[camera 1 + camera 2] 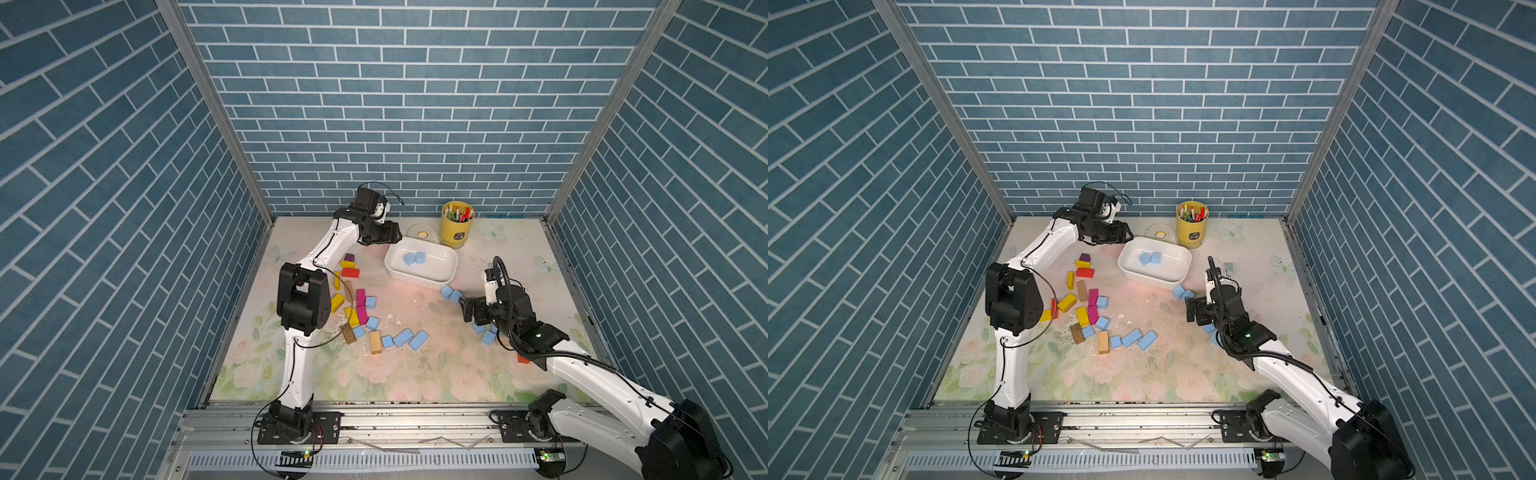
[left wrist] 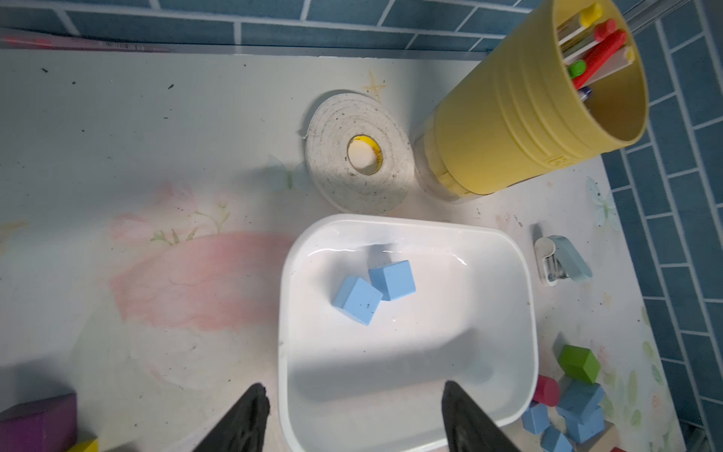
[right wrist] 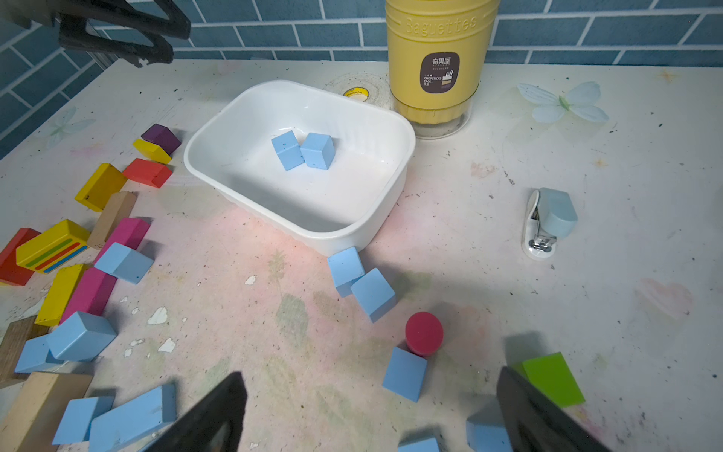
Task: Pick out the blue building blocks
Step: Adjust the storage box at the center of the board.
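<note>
Two blue building blocks lie side by side in the white dish, also seen in the left wrist view. My left gripper hovers over the dish's near-left rim, open with nothing between its fingers. Two more blue blocks sit at the dish's front corner. A row of blue blocks lies mid-table. My right gripper stands open and empty well above the table, with a blue block between its fingers' line and others beneath it.
A yellow chopstick holder and a tape roll stand behind the dish. A stapler lies to its right. Yellow, magenta, red, purple and wooden blocks crowd the left. A red cylinder and a green block are near the right gripper.
</note>
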Robot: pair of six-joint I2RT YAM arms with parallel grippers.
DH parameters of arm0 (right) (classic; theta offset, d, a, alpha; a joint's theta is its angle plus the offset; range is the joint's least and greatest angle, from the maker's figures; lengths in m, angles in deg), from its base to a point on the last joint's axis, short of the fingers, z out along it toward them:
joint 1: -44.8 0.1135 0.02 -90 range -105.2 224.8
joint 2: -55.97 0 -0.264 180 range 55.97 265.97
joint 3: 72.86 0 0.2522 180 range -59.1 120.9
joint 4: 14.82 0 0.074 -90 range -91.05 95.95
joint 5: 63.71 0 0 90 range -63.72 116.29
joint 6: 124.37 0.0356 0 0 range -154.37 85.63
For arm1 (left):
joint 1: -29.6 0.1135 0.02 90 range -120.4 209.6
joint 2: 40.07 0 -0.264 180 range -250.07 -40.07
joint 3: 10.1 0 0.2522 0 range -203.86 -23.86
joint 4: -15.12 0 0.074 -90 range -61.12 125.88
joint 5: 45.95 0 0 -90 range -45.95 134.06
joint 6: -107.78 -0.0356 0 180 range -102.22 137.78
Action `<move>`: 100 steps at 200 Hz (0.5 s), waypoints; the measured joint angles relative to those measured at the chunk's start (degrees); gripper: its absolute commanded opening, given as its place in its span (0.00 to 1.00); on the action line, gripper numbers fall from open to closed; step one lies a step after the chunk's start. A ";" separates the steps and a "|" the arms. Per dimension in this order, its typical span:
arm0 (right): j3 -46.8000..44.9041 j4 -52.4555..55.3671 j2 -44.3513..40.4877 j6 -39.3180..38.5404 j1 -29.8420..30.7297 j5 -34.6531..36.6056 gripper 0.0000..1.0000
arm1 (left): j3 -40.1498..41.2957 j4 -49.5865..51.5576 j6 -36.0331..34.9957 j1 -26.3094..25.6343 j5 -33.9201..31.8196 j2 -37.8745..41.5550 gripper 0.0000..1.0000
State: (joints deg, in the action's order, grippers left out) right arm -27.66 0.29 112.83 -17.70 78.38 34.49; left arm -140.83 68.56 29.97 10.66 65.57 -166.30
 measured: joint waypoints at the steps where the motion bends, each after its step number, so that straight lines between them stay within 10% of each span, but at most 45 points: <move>1: 0.00 0.00 0.00 0.02 0.00 0.00 0.99 | 0.00 0.00 0.00 -0.02 -0.09 -0.07 0.68; 100: 0.00 0.11 1.05 0.00 0.00 -0.31 0.99 | -2.45 1.25 -0.85 -0.48 -6.97 -8.92 0.46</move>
State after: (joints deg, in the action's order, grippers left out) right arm -27.66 0.40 113.88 -17.70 78.38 34.19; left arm -143.28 69.81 29.11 10.18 58.60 -175.22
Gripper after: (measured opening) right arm 0.989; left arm 0.489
